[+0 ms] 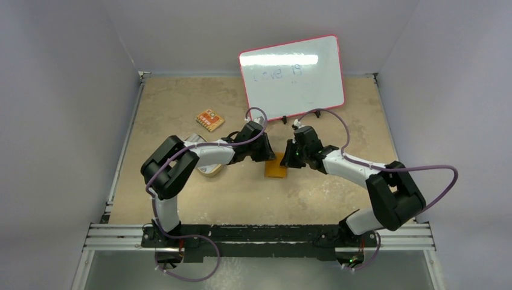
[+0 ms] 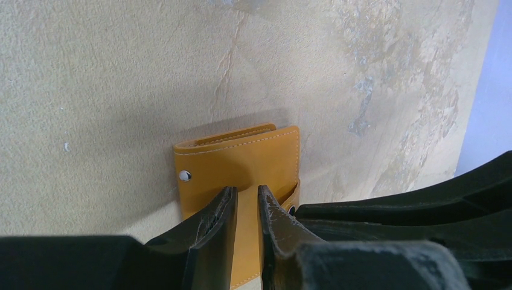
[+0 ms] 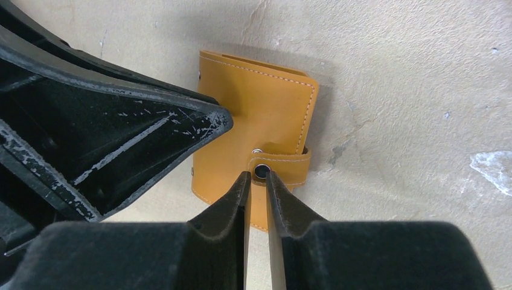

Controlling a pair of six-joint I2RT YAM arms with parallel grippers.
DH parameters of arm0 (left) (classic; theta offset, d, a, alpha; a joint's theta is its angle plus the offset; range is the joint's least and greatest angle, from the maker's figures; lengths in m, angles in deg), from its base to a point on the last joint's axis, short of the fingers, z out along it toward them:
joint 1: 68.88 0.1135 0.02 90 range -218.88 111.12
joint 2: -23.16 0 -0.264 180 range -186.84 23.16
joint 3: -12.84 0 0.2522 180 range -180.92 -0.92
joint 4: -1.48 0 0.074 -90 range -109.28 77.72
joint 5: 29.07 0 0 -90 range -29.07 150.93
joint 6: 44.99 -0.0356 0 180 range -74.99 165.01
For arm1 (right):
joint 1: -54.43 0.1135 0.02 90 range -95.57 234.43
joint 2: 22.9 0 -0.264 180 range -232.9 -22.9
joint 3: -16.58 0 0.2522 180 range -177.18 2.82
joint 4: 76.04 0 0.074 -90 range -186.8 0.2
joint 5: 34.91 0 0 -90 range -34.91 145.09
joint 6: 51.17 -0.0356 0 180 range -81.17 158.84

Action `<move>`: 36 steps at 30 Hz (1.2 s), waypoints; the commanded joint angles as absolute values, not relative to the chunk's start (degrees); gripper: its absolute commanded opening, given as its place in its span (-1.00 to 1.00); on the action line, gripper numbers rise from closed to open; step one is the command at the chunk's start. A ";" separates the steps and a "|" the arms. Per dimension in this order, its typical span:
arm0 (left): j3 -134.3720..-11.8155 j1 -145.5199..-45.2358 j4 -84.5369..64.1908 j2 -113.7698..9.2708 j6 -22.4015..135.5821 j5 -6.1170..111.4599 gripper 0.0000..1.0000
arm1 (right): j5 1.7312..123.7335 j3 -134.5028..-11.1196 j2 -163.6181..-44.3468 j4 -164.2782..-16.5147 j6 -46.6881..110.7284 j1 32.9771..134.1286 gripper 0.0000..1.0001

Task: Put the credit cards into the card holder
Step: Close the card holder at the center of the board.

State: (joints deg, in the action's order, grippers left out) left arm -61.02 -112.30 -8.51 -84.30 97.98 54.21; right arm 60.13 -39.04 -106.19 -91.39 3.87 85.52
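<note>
**Top view and 2 wrist views.** The card holder [image 1: 276,168] is lying flat on the table [image 1: 253,199], on the near side of the whiteboard [image 1: 293,77] and below its left half, with 1 gripper at each side.

The left gripper [image 2: 246,192] is showing narrow fingers with a slit between them. The holder's orange face is showing through the slit, nothing is clasped, and the tips are bearing on that face or hanging just above it. The right gripper [image 3: 258,175] is also showing narrow fingers, their tips meeting the end of the snap strap [image 3: 287,162]. Whether they are pinching the strap cannot be told.

**Hazards, as judged.**
1. The holder is looking light and smooth, so a tug on the strap is likely to drag the whole piece from its place before the whiteboard unless the left tips are pinning it.
2. The strap end is small and thin, so the right fingers are risking a slip off it.
3. The 2 grippers are working almost in contact, so a small misjudged move is risking a collision.
4. No credit cards are showing at either gripper, so loading is judged not yet begun.

**Appearance.** The holder is presenting as a plain orange, leather-like rectangle with pale stitching, a small metal stud [image 2: 185,176] near 1 corner and a dark snap [image 3: 261,171] on the strap. It is lying folded, with its inside hidden.
</note>
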 commanded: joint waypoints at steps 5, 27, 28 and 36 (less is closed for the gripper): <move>-59.88 -113.22 -10.40 -85.52 97.57 56.11 -0.63 | 60.85 -38.96 -107.37 -88.80 3.55 85.54 -0.68; -58.34 -113.60 -9.90 -83.57 98.75 56.90 -0.63 | 56.14 -39.55 -111.96 -86.52 4.95 85.55 -0.73; -58.33 -113.61 -9.88 -83.55 98.79 56.81 -0.63 | 55.90 -39.55 -112.02 -86.62 5.00 85.54 -0.74; -58.58 -113.60 -9.84 -83.46 98.89 56.80 -0.63 | 54.12 -40.63 -111.96 -89.45 5.89 86.08 -0.84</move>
State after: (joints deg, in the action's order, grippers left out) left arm -59.84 -112.82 -7.19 -83.65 98.70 55.81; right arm 58.51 -39.46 -109.97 -87.32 4.09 85.56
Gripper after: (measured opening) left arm 0.187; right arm 0.099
